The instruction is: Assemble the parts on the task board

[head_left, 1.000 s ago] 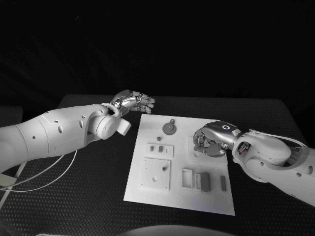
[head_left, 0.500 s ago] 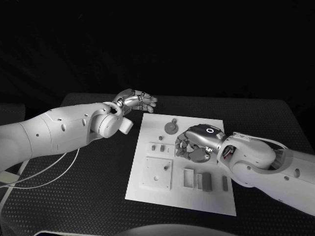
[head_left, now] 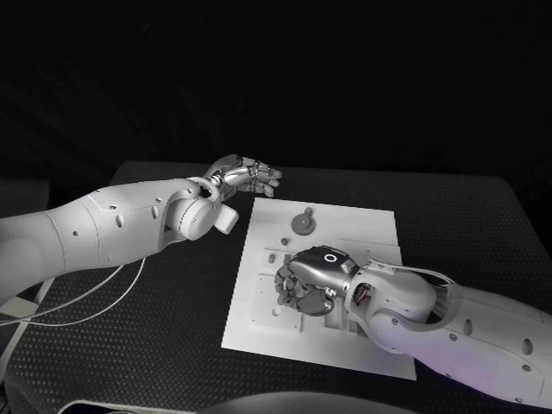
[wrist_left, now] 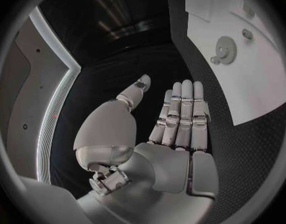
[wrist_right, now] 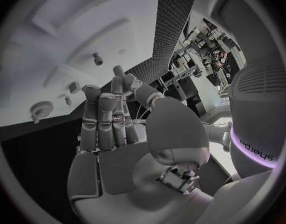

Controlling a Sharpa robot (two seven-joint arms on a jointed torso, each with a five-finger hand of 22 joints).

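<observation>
A white task board [head_left: 351,226] lies in the middle of a black desk [head_left: 462,224]. Near its far edge sits a small grey gear-shaped part [head_left: 301,223]. The right hand [head_left: 307,280] hovers over the board's centre, palm down, covering the parts beneath it; in the right wrist view its fingers [wrist_right: 102,119] are curled and close together, holding nothing. The left hand [head_left: 242,178] hangs above the desk just off the board's far left corner, its fingers [wrist_left: 183,112] extended side by side, thumb apart, empty.
</observation>
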